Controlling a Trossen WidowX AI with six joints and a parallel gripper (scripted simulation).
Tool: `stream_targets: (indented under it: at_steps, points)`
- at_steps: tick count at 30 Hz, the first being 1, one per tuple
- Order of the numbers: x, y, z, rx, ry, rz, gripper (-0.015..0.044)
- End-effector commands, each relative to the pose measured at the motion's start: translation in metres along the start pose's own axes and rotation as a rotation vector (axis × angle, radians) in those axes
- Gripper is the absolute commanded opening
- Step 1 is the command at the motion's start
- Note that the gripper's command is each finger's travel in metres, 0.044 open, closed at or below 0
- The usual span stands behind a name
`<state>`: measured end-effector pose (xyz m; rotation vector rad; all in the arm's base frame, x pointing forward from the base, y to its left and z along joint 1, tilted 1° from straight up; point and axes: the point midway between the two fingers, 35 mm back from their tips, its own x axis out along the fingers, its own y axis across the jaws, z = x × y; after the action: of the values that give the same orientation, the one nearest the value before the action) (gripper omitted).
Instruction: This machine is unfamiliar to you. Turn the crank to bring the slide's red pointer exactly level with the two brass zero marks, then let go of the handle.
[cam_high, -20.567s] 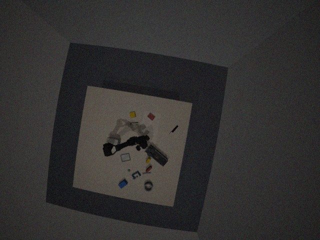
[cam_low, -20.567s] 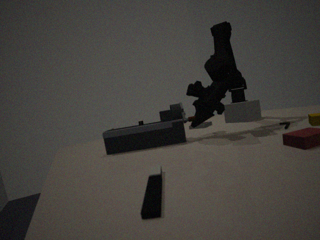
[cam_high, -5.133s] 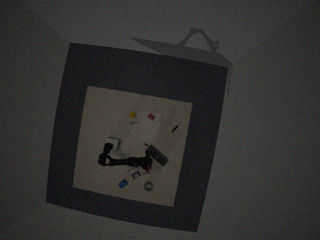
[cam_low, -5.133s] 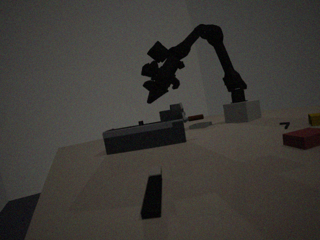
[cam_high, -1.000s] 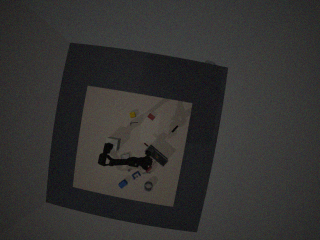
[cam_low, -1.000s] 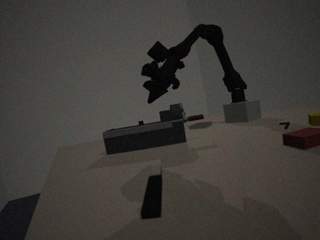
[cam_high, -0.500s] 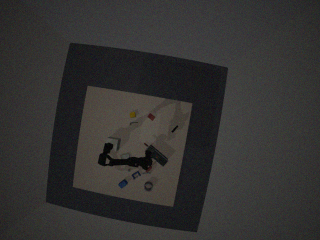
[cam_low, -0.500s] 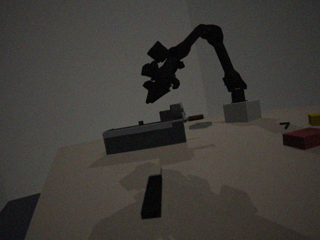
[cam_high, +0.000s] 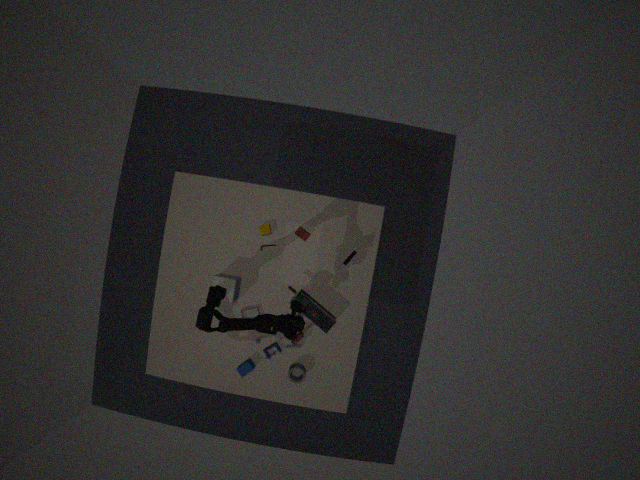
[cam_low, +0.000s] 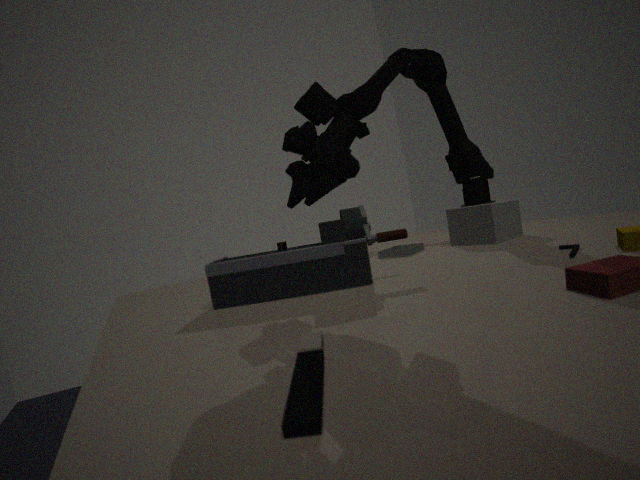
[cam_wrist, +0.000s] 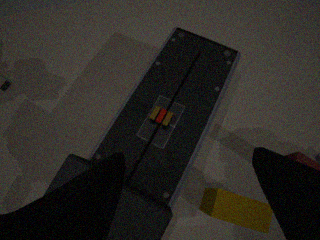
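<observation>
The machine (cam_high: 316, 312) (cam_low: 289, 281) (cam_wrist: 192, 95) is a long dark box with a slotted top and raised grey housings at its crank end. In the wrist view the red pointer (cam_wrist: 161, 116) sits between the two brass marks, the left mark (cam_wrist: 155, 113) and the right mark (cam_wrist: 168, 118), and looks about level with them. The crank's red-brown handle (cam_high: 292, 289) (cam_low: 391, 235) sticks out from the housing end, with nothing touching it; it is out of the wrist view. My gripper (cam_low: 299, 205) (cam_wrist: 188, 158) is open and empty, above the machine and clear of the handle.
A yellow block (cam_wrist: 242, 210) and a red block (cam_wrist: 305, 159) (cam_high: 297, 338) lie beside the machine. A black bar (cam_high: 349, 257) (cam_low: 305, 395), another red block (cam_high: 302, 233) (cam_low: 602, 276), a yellow cube (cam_high: 265, 229), a grey ring (cam_high: 290, 372) and blue objects lie farther off.
</observation>
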<state>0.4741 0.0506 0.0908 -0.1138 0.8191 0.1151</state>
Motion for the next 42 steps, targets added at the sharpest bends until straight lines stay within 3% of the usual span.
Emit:
stream_targets:
  at_steps: [1,11,32,42]
  points:
    - [0.0000,0.0000,0.0000,0.000,0.000,0.000,0.0256]
    - [0.0000,0.0000,0.0000,0.000,0.000,0.000,0.0000]
    - [0.0000,0.0001,0.0000,0.000,0.000,0.001,0.0000]
    - [0.0000,0.0001,0.0000,0.000,0.000,0.001,0.0263]
